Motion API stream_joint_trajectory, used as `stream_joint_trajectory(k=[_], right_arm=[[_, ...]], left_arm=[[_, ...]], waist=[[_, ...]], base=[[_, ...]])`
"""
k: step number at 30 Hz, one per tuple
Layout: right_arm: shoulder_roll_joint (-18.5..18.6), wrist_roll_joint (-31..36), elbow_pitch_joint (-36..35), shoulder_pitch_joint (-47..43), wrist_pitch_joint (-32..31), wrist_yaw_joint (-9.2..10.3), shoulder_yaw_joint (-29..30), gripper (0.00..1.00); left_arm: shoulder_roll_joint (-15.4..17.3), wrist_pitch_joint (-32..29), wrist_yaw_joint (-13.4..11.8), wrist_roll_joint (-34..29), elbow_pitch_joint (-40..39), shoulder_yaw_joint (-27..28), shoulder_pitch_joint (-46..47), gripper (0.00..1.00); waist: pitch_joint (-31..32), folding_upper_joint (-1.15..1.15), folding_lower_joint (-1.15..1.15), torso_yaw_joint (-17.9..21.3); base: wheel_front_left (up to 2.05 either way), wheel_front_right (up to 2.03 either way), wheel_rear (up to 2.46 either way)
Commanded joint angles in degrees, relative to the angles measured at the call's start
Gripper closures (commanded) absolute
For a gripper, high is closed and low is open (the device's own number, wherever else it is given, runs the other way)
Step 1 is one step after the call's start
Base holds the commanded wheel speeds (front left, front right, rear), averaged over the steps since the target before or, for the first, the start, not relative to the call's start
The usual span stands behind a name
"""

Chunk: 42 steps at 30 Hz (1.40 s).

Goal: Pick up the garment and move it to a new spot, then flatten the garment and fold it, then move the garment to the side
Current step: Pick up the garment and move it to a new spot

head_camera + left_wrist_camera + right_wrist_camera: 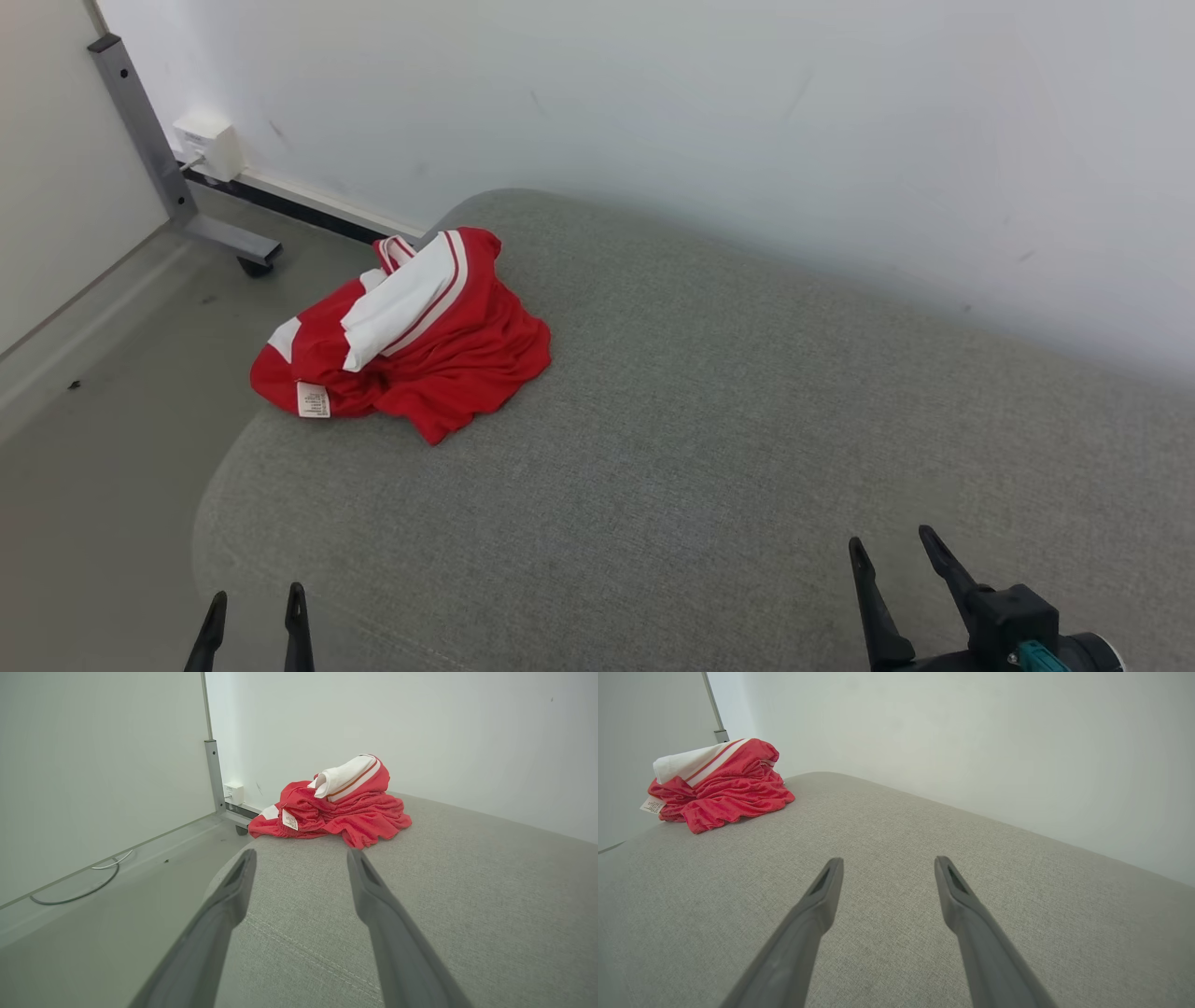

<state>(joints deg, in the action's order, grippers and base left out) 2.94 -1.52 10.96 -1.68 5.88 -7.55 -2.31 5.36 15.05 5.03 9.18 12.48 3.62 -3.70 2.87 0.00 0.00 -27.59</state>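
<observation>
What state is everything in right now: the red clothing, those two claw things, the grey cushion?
garment: crumpled in a heap, label showing, not yet picked up.
left fingers: spread apart, holding nothing.
right fingers: spread apart, holding nothing.
cushion: smooth, carrying the garment at its far left corner.

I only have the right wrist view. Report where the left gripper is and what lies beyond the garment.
Observer: The left gripper is open and empty, at the cushion's near left corner.
Operator: Now the floor past the garment.
Observer: A grey frame foot with a caster stands on the floor just behind the garment.
Operator: Check for anything loose down there.
Observer: A cable lies on the floor along the left panel's base.
</observation>
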Motion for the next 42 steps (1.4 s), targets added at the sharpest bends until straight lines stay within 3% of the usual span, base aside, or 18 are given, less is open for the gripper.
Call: stream_joint_trajectory(k=[1, 19, 23, 29, 37, 42], right_arm=[[0.0, -0.3, 0.5, 0.7, 0.1, 0.12, -0.4, 0.00], [0.0, -1.0, 2.3, 1.0, 1.2, 0.12, -0.4, 0.00], [-0.1, -0.6, 0.6, 0.8, 0.4, 0.12, -0.3, 0.00], [0.9, 1.1, -4.2, 3.6, -2.3, 0.12, -0.8, 0.00], [3.5, 0.4, -8.5, 8.2, -5.2, 0.12, -4.0, 0.00], [3.9, 0.1, -10.1, 9.7, -5.7, 0.12, -5.2, 0.00]], left_arm=[[-0.2, 0.2, -0.2, 0.1, -0.6, 0.4, -1.0, 0.00], [-0.2, 0.0, -0.3, 0.8, 0.0, 1.6, 0.0, 0.00], [2.2, -3.3, 0.0, 1.0, 1.7, 1.6, 4.3, 0.00], [7.1, -13.9, 1.0, 4.3, 5.8, 2.8, 16.4, 0.00], [12.7, -30.9, 1.5, 17.2, 12.5, 10.0, 32.3, 0.00], [13.2, -42.9, -2.3, 28.2, 11.7, 16.9, 40.7, 0.00]], waist=[[-0.9, 0.00, 0.00, -1.2], [-1.2, 0.00, 0.00, -1.3], [-2.6, 0.00, 0.00, 0.0], [-9.4, 0.00, 0.00, 4.7], [-18.5, 0.00, 0.00, 13.7], [-23.1, 0.00, 0.00, 18.3]], base=[[0.00, 0.00, 0.00], [0.00, 0.00, 0.00], [0.00, 0.00, 0.00], [0.00, 0.00, 0.00], [0.00, 0.00, 0.00], [0.00, 0.00, 0.00]])
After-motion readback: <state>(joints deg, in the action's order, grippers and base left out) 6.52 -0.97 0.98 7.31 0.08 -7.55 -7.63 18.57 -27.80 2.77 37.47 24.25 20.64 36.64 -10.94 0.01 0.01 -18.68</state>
